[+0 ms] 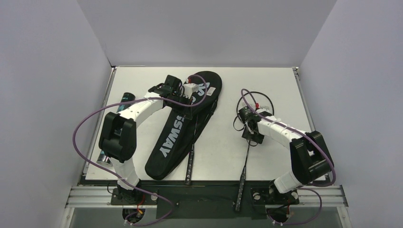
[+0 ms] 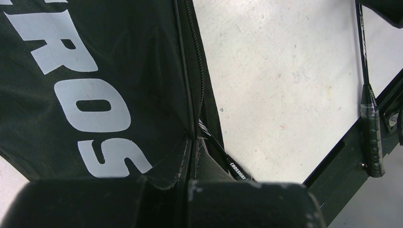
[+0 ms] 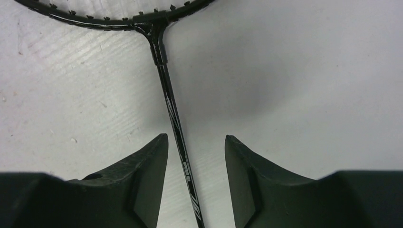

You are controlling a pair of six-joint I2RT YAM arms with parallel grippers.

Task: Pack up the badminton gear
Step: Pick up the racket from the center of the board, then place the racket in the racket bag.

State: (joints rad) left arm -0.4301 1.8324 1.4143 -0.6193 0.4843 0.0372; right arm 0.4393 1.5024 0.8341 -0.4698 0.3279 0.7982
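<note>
The black racket bag [image 1: 176,137] with white "CROSSWAY" print lies slanted on the table's left half. My left gripper [image 1: 188,92] is shut on the bag's edge [image 2: 189,95] near its wide end. One racket sits inside the bag, its handle [image 1: 190,164] sticking out at the open long side and its shaft [image 2: 236,170] showing beside the flap. A second racket [image 1: 246,161] lies on the bare table to the right. My right gripper [image 3: 196,137] stands open astride that racket's shaft [image 3: 166,95], just below the head [image 3: 119,21], and does not touch it. The black tube [image 1: 124,100] lies at the far left.
The second racket's handle [image 2: 373,137] reaches over the table's near edge onto the black base rail [image 1: 204,190]. Purple cables loop above both arms. White walls close in the table [image 1: 280,85] on the left, the back and the right.
</note>
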